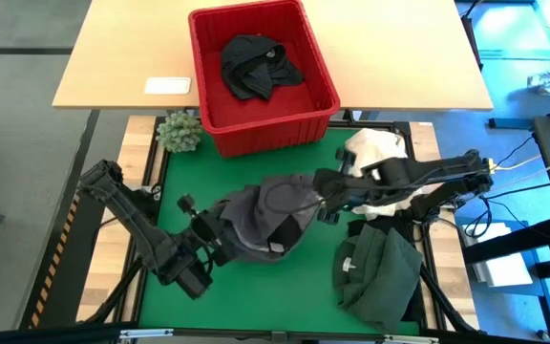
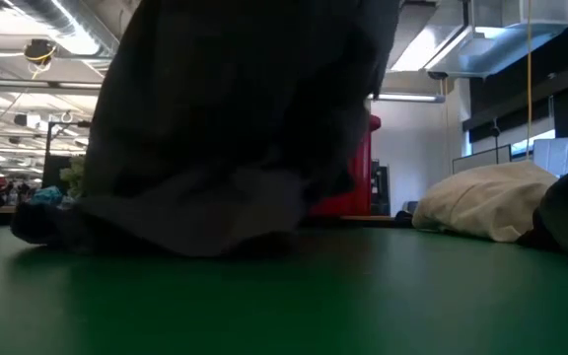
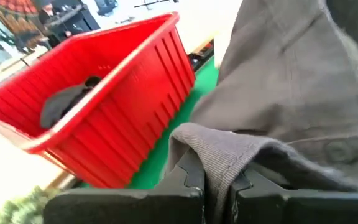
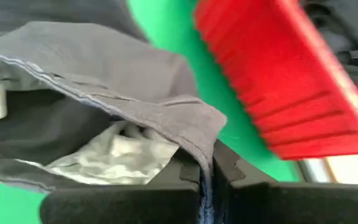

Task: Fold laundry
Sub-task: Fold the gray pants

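Fig.: two-arm lift of one garment, seen from overhead, desk level and both wrists.

Dark grey garment (image 1: 265, 218) hangs bunched over the green mat (image 1: 285, 287) at desk centre, betw. the two arms. Left gripper (image 3: 217, 180), at the garment's left edge, has its jaws closed on a ribbed hem; the wrist view shows cloth pinched betw. the fingers (image 3: 188, 177). Right gripper (image 4: 207, 171), at the upper right edge, is likewise clamped on a seamed edge, w/ pale lining showing beneath it. In the desk-level view the cloth fills most of the picture, its lower part resting on or just above the mat; cannot tell which.

Why held so (judgement): two grips on opposite edges let the arms pull apart and spread the piece flat before any fold. Grips look shallow, at the very hem, so a slip is the likely fault.

Other laundry: dark green garment (image 1: 378, 272) lies in a heap at the mat's right front, apart from the held piece; prob. set aside or awaiting its turn. Black garment (image 1: 259, 65) sits in the red basket (image 1: 208, 57) on the pale wood desk (image 1: 399, 48) behind the mat, i.e. still to be taken. Cream-white cloth heap (image 1: 375, 148) lies under the right arm, near the basket's right corner; prob. part of the job.

Stage (judgement): early; no neat folded piece visible.
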### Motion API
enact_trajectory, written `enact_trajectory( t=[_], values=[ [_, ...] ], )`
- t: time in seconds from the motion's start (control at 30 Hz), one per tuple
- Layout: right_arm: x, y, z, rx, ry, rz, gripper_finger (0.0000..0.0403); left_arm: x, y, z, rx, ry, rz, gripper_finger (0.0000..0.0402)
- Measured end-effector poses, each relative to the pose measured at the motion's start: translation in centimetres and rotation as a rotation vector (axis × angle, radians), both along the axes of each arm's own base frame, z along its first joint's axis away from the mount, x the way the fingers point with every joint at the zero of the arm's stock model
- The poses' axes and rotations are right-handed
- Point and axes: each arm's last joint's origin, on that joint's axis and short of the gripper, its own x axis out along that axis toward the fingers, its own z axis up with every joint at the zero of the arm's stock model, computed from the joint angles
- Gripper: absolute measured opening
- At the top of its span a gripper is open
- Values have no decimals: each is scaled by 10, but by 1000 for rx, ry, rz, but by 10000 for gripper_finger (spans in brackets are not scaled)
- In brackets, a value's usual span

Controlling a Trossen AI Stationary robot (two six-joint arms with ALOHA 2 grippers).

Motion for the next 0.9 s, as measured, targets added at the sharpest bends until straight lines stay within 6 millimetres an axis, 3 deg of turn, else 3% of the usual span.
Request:
enact_trajectory(
  t=[0.13,0.27,0.53,0.7,0.9],
  values=[
    [-8,-4,15,-49,-26,-33,1,-2,11,8,43,-17,5,0],
    [-13,-5,16,-53,-29,-38,1,-28,25,-6,23,-71,23,0],
    [-1,-9,-11,-88,15,-25,1,-89,62,-41,-98,-257,52,0],
    [1,-38,-19,-115,24,-113,1,-105,85,-31,-96,-282,64,0],
    [-1,-77,-15,-120,-60,-210,1,-120,111,-17,-108,-170,89,0]
  ],
)
